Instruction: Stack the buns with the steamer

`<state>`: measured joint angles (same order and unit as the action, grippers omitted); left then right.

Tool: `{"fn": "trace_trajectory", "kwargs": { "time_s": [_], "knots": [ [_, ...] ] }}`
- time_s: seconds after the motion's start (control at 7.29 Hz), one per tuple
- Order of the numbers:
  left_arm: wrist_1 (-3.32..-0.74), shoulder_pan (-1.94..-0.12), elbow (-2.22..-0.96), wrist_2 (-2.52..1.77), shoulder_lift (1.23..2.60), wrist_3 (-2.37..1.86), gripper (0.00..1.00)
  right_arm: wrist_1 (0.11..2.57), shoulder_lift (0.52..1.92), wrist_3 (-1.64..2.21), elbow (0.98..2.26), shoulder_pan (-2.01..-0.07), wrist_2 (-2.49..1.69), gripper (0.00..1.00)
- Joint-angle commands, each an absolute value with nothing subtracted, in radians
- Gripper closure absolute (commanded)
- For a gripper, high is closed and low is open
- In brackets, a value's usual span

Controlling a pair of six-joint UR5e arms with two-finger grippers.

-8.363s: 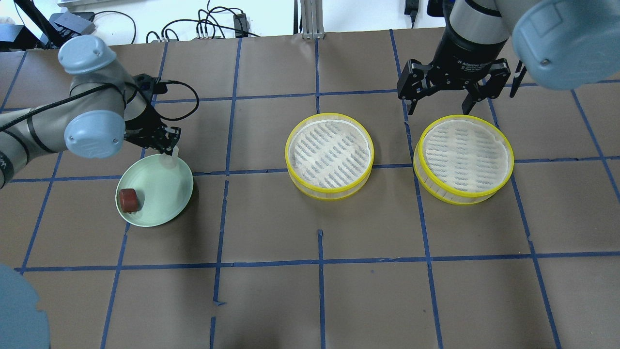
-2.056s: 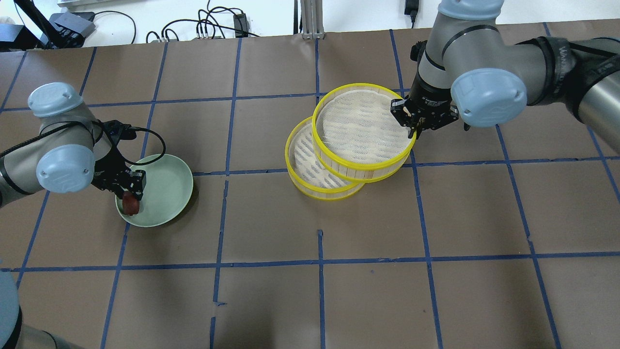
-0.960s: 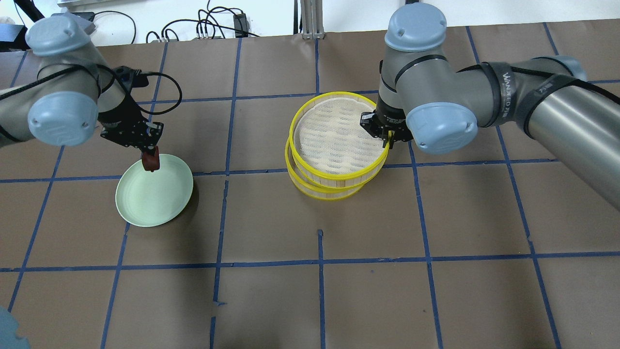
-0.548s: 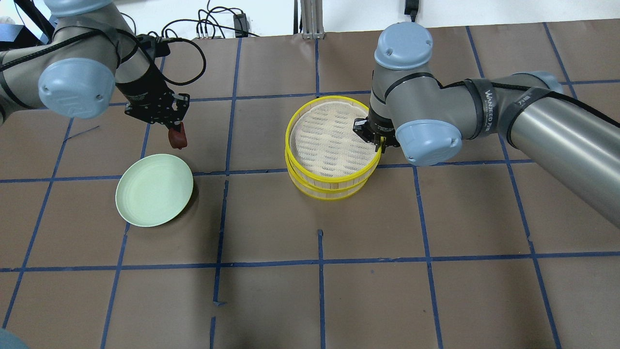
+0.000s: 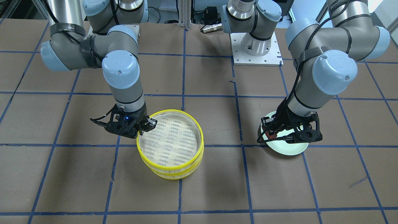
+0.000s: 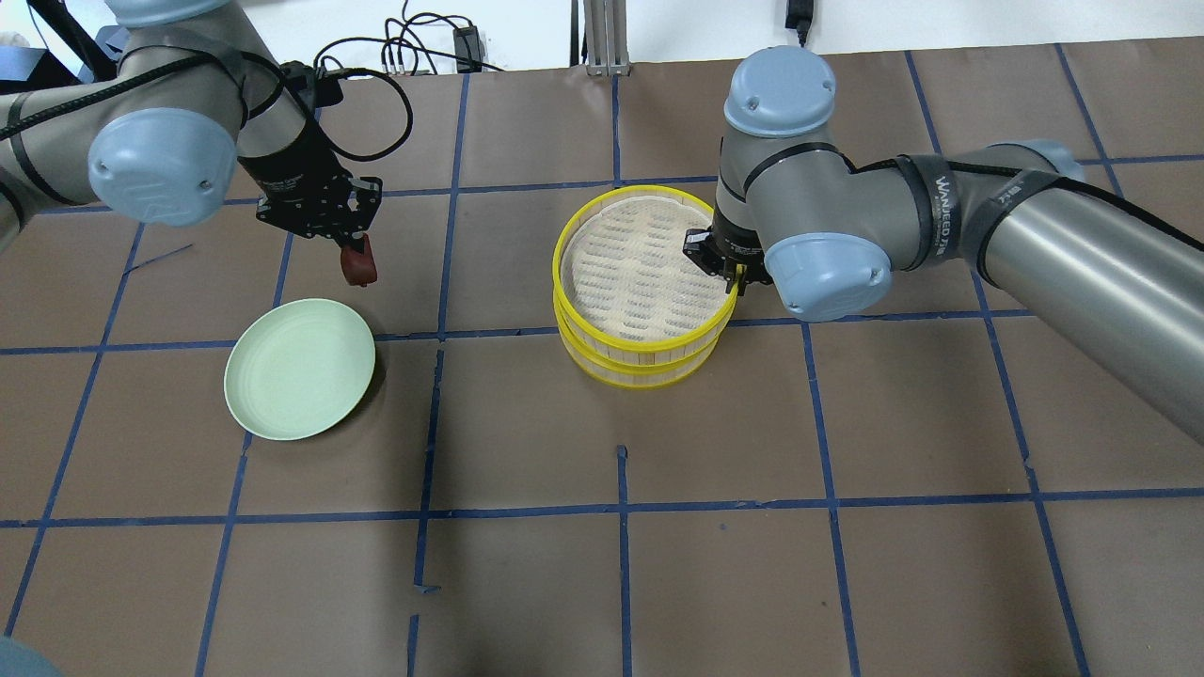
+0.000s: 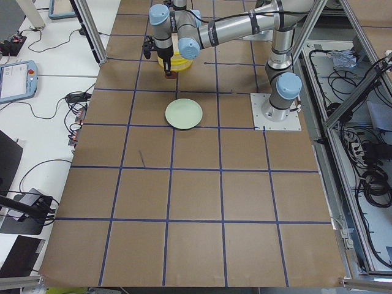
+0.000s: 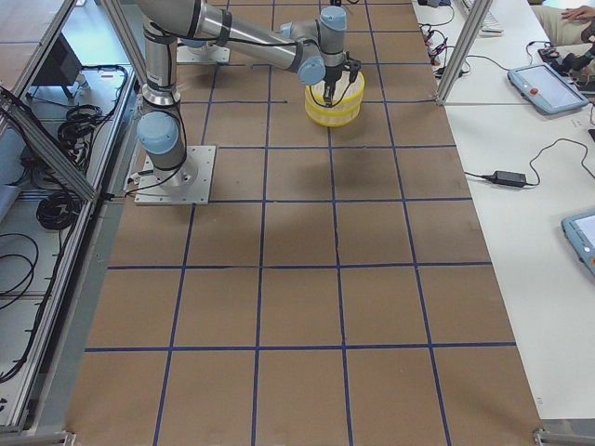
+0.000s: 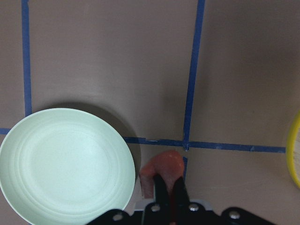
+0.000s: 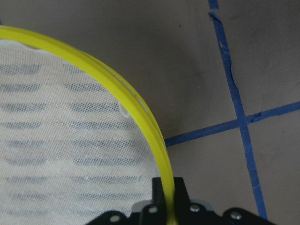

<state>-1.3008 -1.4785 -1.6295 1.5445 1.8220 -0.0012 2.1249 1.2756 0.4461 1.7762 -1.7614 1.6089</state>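
Two yellow-rimmed steamer trays stand stacked mid-table, the upper tray [image 6: 640,268] on the lower tray [image 6: 640,373]. My right gripper [image 6: 735,274] is shut on the upper tray's right rim [image 10: 140,117]; this shows in the front view [image 5: 141,129] too. My left gripper [image 6: 356,256] is shut on the reddish-brown bun [image 6: 358,269] and holds it above the table, beyond the pale green plate [image 6: 299,381] and left of the stack. The bun also shows in the left wrist view [image 9: 164,171]. The white bun is not in view.
The plate [image 9: 61,164] holds nothing. Blue tape lines grid the brown table cover. Cables lie on the white surface behind the table's far edge [image 6: 395,52]. The right arm's forearm [image 6: 1082,244] reaches across the table's right half.
My right gripper carried the right tray over and set it on the other tray. My left gripper lifted the reddish-brown bun off the plate and moved it rightward. The white bun has left the plate.
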Motion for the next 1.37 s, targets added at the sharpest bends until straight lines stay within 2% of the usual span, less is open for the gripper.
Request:
{"fn": "trace_trajectory", "kwargs": {
  "time_s": [0.0,0.82,0.96,1.1,1.23],
  "knots": [
    [-1.301,-1.479,-1.629,1.545,1.822,-0.002,1.0,2.125,1.284,0.445,1.775,-1.763,1.608,0.91],
    [-1.301,-1.488,-1.629,1.546,1.819,-0.002,1.0,2.128,1.27,0.446,1.775,-1.772,1.601,0.87],
    [-1.301,-1.488,-1.629,1.546,1.819,-0.002,1.0,2.128,1.269,0.445,1.775,-1.772,1.601,0.82],
    [-1.301,-1.488,-1.629,1.548,1.818,-0.002,1.0,2.129,1.269,0.442,1.775,-1.772,1.6,0.71],
    [-1.301,-1.488,-1.629,1.548,1.818,-0.002,1.0,2.132,1.267,0.442,1.775,-1.772,1.598,0.46]
  ]
}}
